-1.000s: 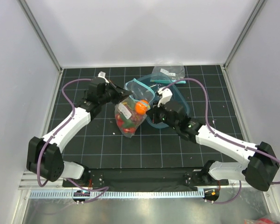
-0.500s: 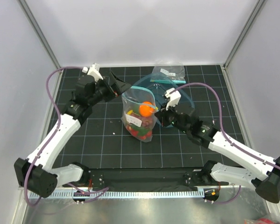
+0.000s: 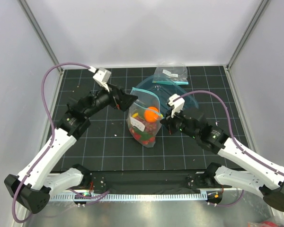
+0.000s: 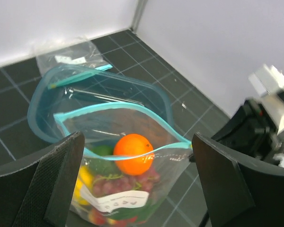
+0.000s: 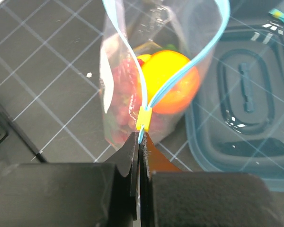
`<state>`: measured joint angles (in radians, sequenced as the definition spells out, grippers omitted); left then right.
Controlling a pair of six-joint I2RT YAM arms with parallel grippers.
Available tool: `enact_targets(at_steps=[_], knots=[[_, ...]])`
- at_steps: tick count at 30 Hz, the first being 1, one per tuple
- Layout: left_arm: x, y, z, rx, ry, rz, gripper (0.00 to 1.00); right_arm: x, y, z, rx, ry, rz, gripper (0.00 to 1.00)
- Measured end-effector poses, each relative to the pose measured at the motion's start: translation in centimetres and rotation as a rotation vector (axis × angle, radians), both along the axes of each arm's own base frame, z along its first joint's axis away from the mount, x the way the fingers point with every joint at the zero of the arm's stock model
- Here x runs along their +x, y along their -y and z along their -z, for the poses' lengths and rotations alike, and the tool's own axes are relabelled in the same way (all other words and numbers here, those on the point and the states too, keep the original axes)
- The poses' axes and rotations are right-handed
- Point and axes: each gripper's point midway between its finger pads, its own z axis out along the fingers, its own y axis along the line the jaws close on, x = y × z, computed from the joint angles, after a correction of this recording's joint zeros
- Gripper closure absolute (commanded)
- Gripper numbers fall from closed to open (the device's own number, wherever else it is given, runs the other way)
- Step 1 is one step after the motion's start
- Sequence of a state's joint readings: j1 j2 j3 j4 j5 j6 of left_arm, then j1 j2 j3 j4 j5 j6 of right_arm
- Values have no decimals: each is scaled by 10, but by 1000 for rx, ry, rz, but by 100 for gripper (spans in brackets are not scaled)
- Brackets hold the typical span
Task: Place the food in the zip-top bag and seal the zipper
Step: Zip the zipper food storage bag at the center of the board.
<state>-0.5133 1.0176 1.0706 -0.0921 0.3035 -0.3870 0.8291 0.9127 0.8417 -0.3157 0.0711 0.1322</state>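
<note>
Tension matters: our right claw [image 5: 139, 137] pinches the teal-blue zipper strip [image 5: 143, 108] of the large clear plastic bag [image 3: 144, 127]; our left claw [image 3: 127, 100], gaping beside it, should pinch opposite.

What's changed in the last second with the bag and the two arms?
The left gripper let go of the zip-top bag; its jaws now stand wide open. The right gripper, still pinched on the bag's edge, drew it slightly right and nearer, now upright. The teal tub and small bag stayed put.
</note>
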Motion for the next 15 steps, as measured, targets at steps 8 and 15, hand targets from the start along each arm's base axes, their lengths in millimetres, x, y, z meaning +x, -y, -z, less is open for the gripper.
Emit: enact_targets(at_steps=[8, 15], knots=[[-35, 52, 10, 178, 249, 385, 0, -19, -7, -1, -2, -14, -122, 99], [-34, 92, 34, 322, 370, 624, 6, -25, -3, -7, 10, -1, -134, 99]])
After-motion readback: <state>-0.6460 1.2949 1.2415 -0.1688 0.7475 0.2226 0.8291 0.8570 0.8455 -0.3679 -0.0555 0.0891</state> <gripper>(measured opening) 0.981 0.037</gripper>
